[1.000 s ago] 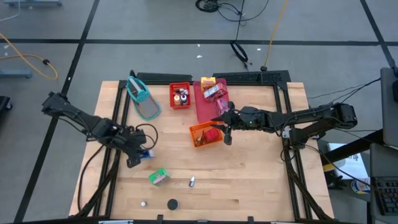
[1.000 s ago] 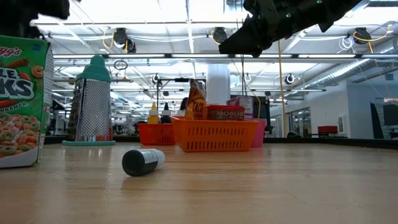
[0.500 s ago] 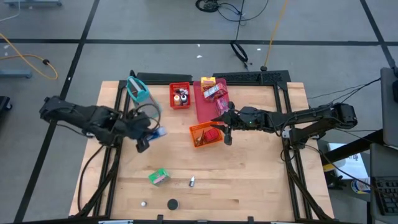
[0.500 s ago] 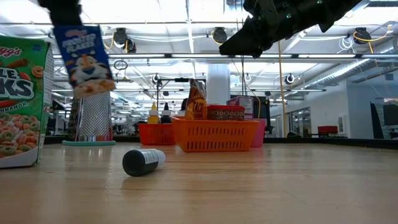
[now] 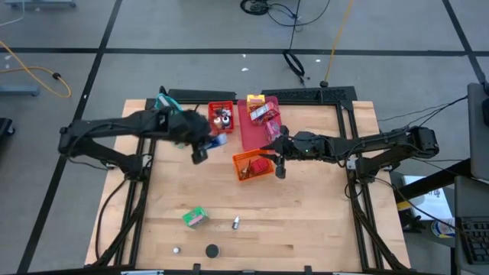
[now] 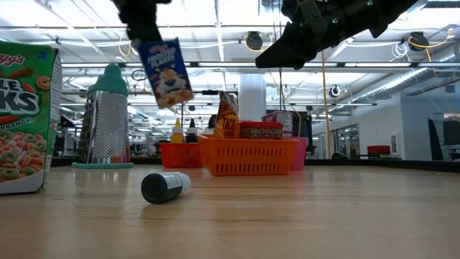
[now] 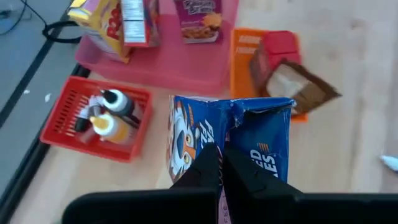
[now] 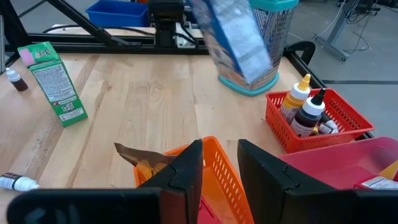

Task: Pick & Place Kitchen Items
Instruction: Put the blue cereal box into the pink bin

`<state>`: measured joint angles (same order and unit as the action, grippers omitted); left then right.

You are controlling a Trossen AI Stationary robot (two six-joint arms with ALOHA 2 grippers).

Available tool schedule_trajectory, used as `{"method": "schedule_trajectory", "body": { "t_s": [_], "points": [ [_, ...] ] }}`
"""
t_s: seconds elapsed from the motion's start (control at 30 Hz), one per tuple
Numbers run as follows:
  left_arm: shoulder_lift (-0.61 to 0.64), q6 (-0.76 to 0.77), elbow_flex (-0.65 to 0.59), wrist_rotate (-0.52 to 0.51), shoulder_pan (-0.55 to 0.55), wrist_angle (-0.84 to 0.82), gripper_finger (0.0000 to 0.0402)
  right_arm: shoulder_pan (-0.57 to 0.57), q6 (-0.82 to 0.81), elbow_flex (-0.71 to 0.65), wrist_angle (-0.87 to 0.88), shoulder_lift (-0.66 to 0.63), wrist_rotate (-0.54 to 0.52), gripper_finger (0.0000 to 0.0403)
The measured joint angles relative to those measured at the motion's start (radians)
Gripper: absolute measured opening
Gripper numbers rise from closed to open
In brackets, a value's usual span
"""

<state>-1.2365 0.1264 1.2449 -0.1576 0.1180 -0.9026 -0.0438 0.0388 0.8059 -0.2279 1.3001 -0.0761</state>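
Observation:
My left gripper [image 5: 202, 147] is shut on a blue toy cereal box [image 6: 165, 72] and carries it in the air near the red tray [image 5: 221, 117]. My right gripper [image 5: 275, 156] hangs open above the orange tray [image 5: 252, 165], which holds a brown packet [image 8: 140, 158] and a red box. On the near part of the table, a green box [image 5: 195, 217] stands upright and a tiny bottle [image 5: 236, 223] lies on its side. A black cap [image 5: 212, 250] and a white cap [image 5: 176, 250] sit by the near edge. My left gripper pinches the blue box between its two fingers [image 7: 211, 171] at the box's upper end [image 7: 233, 134], where the card is creased. The fingers come from above. The box hangs below them, lifted clear of the table and tilted.
The red tray holds small sauce bottles [image 7: 109, 115]. The pink tray [image 5: 256, 126] beside it holds several packets. A teal-framed box grater [image 5: 174, 114] stands at the far left. Bare wood lies between the trays and the near items.
My left gripper has lifted the blue box from the left part of the table and carried it up, toward the far edge and to the right, close to the red tray. The box hangs tilted now. My right arm has kept still.

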Motion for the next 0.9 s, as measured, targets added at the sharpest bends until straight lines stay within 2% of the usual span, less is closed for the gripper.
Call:
{"method": "schedule_trajectory", "body": {
  "t_s": [0.37, 0.7, 0.77, 0.9],
  "points": [
    [-0.207, -0.200, 0.094, 0.242, 0.217, 0.158, 0.0000, 0.000, 0.000, 0.000, 0.003, 0.000, 0.000, 0.0093],
    [-0.438, -0.341, 0.298, 0.351, 0.312, 0.174, 0.0000, 0.000, -0.001, 0.000, 0.003, 0.000, 0.000, 0.0093],
    [-0.474, -0.368, 0.327, 0.391, 0.329, 0.172, 0.0000, 0.000, -0.001, 0.000, 0.002, 0.000, 0.000, 0.0093],
    [-0.534, -0.393, 0.369, 0.408, 0.357, 0.166, 0.0000, 0.000, -0.001, 0.000, 0.002, 0.000, 0.000, 0.0093]
  ]
}}
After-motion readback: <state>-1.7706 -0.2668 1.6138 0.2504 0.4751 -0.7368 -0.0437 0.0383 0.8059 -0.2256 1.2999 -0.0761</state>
